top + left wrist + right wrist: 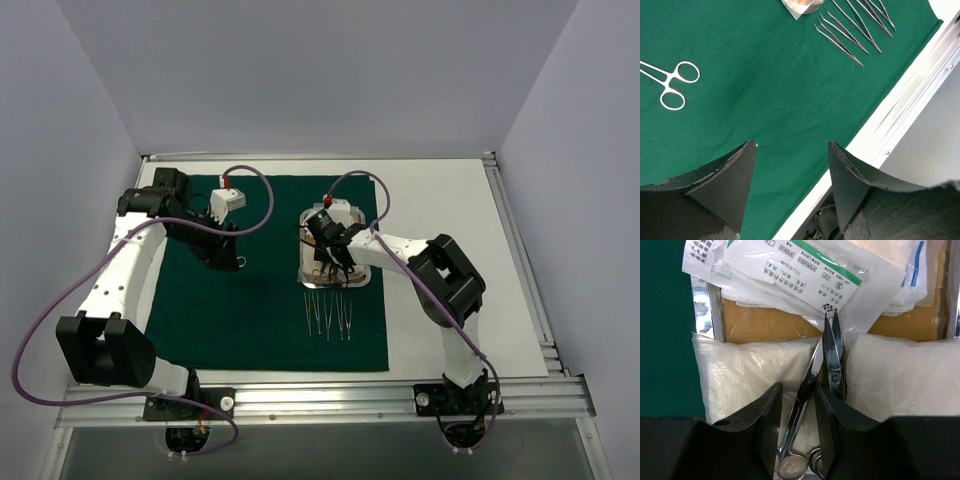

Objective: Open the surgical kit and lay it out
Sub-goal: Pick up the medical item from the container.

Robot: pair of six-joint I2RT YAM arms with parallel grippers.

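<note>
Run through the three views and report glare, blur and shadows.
Top external: even, soft light, faint shadows, tweezers too small for detail. Left wrist: green cloth sharp, left gripper's fingers dark and soft-edged, table rail streaked with glare. Right wrist: bright sheen on the clear packet and tray rim; the steel instrument is crisp.

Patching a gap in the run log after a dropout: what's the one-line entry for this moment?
left gripper: open, empty, above green cloth | right gripper: straddles ring-handled instrument in steel tray, grip unclear | tweezers: laid out

Left gripper [792, 146] open, right gripper [798, 388] partly open
</note>
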